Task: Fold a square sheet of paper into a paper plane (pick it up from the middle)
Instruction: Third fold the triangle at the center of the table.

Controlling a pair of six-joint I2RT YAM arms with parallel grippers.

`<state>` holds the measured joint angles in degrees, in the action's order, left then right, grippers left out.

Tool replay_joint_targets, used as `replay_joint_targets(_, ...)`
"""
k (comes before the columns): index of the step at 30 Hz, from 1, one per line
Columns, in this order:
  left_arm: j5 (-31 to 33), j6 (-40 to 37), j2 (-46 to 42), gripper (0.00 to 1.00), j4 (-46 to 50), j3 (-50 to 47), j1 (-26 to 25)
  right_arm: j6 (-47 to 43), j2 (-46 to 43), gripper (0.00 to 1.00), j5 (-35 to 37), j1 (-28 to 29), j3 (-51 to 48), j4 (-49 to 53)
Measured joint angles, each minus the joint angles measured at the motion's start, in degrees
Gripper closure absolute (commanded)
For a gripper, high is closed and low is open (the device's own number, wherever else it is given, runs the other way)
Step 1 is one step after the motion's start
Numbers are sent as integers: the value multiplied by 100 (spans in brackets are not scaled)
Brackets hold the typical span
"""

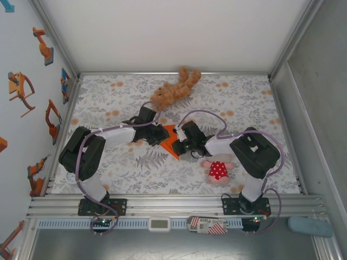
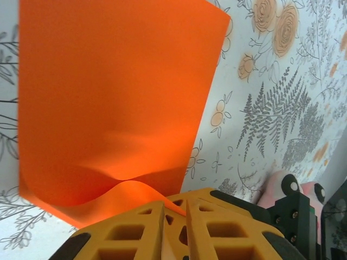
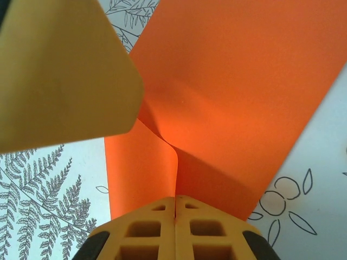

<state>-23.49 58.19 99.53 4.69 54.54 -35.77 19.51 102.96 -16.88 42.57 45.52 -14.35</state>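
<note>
The square sheet of paper (image 1: pixel 170 142) is bright orange and sits mid-table between my two grippers, lifted and buckled. In the left wrist view the sheet (image 2: pixel 114 92) stretches away over the floral cloth, and its near edge humps up and runs into the narrow gap of my left gripper (image 2: pixel 174 210), which is closing on it. My right gripper (image 3: pixel 174 201) is shut on a raised pleat of the sheet (image 3: pixel 238 92). A yellow finger of the left gripper (image 3: pixel 59 70) shows at the upper left of the right wrist view. From above, the left gripper (image 1: pixel 158 135) and right gripper (image 1: pixel 181 145) face each other across the paper.
A brown plush bear (image 1: pixel 174 89) lies behind the grippers, touching the left arm's wrist. A pink doll in a red dress (image 1: pixel 218 170) lies to the front right, and its head (image 2: pixel 271 190) shows beside the left fingers. Walls ring the floral cloth (image 1: pixel 114 162).
</note>
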Motion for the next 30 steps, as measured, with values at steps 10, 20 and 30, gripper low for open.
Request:
replay_joint_targets(10,-33,46,192,83,-79,-20,-22,0,0,100,-2,0,0,2)
replay_joint_targets(20,-33,46,295,84,-35,-20,-28,0,0,100,0,0,37,74)
replay_joint_targets(30,-31,44,299,85,-13,-46,-31,2,0,100,0,-2,37,79)
